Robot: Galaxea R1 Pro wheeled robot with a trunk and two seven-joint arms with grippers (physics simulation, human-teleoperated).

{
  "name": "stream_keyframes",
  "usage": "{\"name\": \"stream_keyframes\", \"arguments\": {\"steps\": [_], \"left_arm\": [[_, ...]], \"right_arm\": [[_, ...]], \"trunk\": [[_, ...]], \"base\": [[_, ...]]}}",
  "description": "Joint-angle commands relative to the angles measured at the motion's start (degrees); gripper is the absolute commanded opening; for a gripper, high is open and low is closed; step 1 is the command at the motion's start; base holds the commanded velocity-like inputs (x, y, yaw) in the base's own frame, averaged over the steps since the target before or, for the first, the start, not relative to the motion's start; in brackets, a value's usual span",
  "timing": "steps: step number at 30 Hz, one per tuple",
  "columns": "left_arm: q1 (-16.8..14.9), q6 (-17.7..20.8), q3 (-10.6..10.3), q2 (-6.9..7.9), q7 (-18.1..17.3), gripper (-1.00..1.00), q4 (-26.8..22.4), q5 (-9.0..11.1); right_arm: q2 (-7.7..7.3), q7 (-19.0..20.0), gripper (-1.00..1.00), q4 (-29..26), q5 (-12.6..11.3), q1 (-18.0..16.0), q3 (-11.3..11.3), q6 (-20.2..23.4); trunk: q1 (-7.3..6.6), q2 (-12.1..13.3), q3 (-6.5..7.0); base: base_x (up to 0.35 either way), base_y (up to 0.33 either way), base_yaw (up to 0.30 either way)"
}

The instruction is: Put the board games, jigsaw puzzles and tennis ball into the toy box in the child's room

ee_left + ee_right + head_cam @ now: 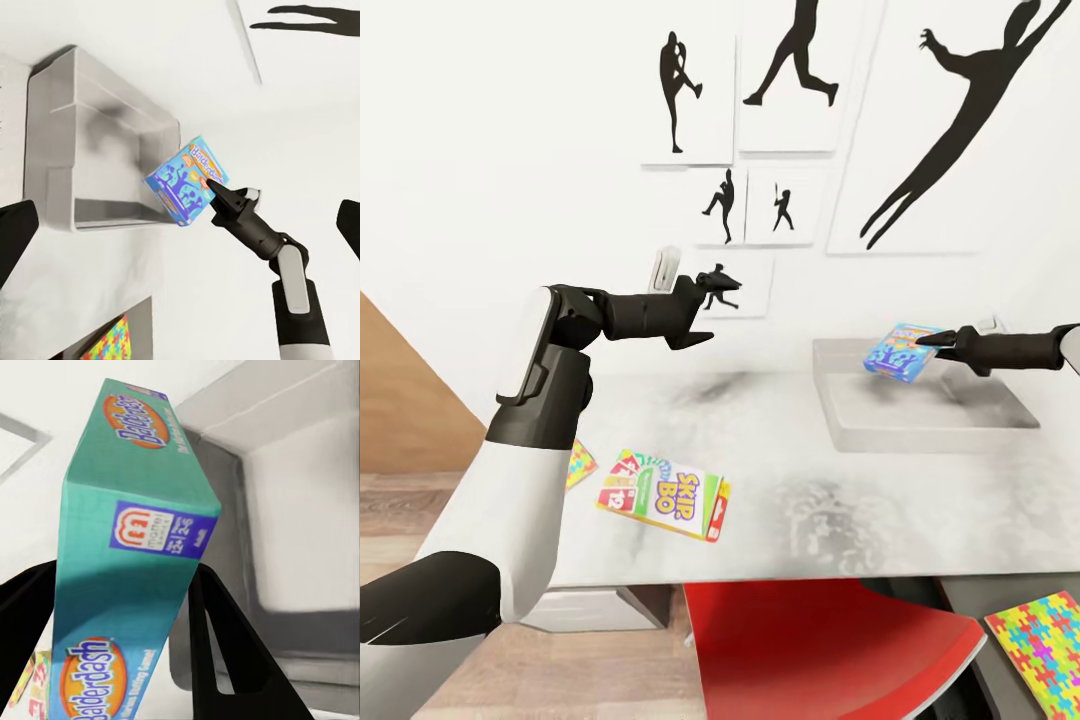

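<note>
Blue board game [131, 562] between right fingers [225, 652]

Head view. The right gripper [923, 343], entering from 3 o'clock, grips the blue board game [900, 352], tilted above the toy box [960, 425] on the table [810, 500]. The left gripper [725, 285] is raised at centre before the silhouette prints [790, 75]. SKIP BO box [665, 495] lies at 7 o'clock on the table; red chair [820, 650] at 6 o'clock; jigsaw puzzle [1045, 635] at 5 o'clock.
</note>
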Motion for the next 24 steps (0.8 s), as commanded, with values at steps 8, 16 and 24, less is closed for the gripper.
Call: {"name": "stream_keyframes", "arguments": {"steps": [8,16,24], "left_arm": [[-0.1,0.0,0.1,-0.03,0.6,1.0,0.2,0.5],[-0.1,0.0,0.1,-0.03,0.6,1.0,0.3,0.5],[-0.1,0.0,0.1,-0.03,0.6,1.0,0.4,0.4]], "right_arm": [[-0.05,-7.5,-1.0,0.2,-1.0,0.2,0.0,0.2],[-0.11,-12.0,-1.0,0.2,-4.3,0.3,-0.1,0.1],[-0.13,-15.7,-1.0,0.2,-5.4,0.3,-3.9,0.1]], "trunk": [[0.03,-0.1,-0.85],[0.03,-0.1,-1.6],[0.03,-0.1,-2.35]], "base": [[0.0,0.0,0.0],[0.0,0.0,0.0],[0.0,0.0,0.0]]}}
